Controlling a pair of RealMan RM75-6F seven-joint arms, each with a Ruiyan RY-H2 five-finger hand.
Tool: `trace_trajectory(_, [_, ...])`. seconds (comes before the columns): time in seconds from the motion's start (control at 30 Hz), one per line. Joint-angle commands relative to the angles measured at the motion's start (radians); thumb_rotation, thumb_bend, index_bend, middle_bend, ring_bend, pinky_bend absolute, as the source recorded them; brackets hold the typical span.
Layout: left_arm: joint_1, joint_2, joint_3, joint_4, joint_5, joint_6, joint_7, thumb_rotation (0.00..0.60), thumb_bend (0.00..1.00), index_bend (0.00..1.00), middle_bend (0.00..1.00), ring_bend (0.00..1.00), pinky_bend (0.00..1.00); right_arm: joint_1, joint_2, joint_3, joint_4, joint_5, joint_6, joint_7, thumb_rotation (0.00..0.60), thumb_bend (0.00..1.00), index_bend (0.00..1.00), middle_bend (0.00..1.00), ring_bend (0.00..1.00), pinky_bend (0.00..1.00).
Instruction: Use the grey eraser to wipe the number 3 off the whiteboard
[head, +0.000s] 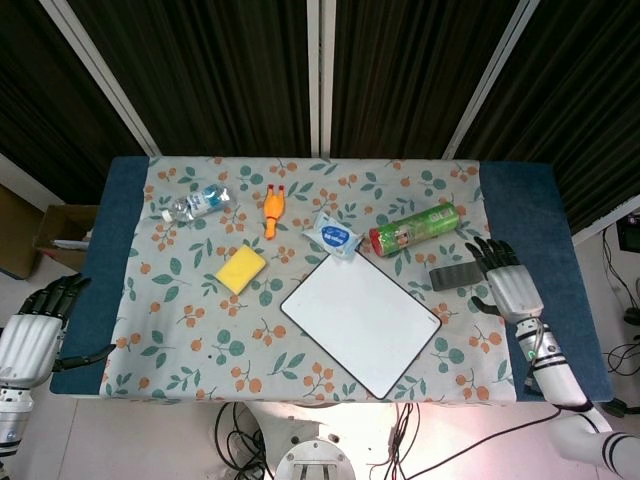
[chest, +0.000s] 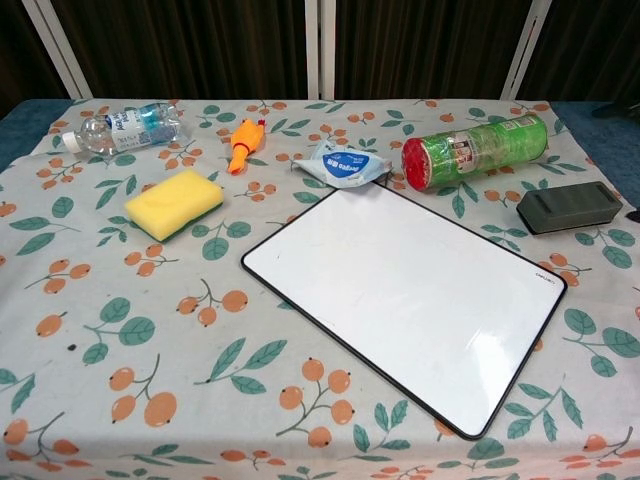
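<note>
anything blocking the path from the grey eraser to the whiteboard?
Nothing visible. The grey eraser lies on the cloth just right of the whiteboard, with only bare tablecloth between them. The green can sits farther back, off that line.

Your right hand (head: 505, 282) hovers at four o'clock, fingers spread, holding nothing; your left hand (head: 38, 325) hangs at eight o'clock, fingers loosely apart.
</note>
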Motion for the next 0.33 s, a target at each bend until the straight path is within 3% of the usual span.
trace_trajectory(0.03, [0.004,0.007,-0.001,-0.006,0.000,0.007,0.001,0.286,0.03,0.13,0.10,0.12,0.23,-0.183,0.129,-0.036,-0.150,0.023,0.208,-0.064,0.600,0.21,0.00,0.00,0.00,0.00])
trace_trajectory(0.17, [0.009,0.013,-0.003,-0.009,-0.004,0.014,0.000,0.286,0.03,0.13,0.10,0.12,0.23,-0.284,0.157,-0.057,-0.183,0.063,0.280,-0.056,0.600,0.23,0.00,0.00,0.00,0.00])
trace_trajectory(0.33, [0.007,0.011,-0.003,-0.006,-0.005,0.009,-0.005,0.286,0.03,0.13,0.10,0.12,0.23,-0.328,0.161,-0.059,-0.176,0.072,0.294,-0.038,0.600,0.23,0.00,0.00,0.00,0.00])
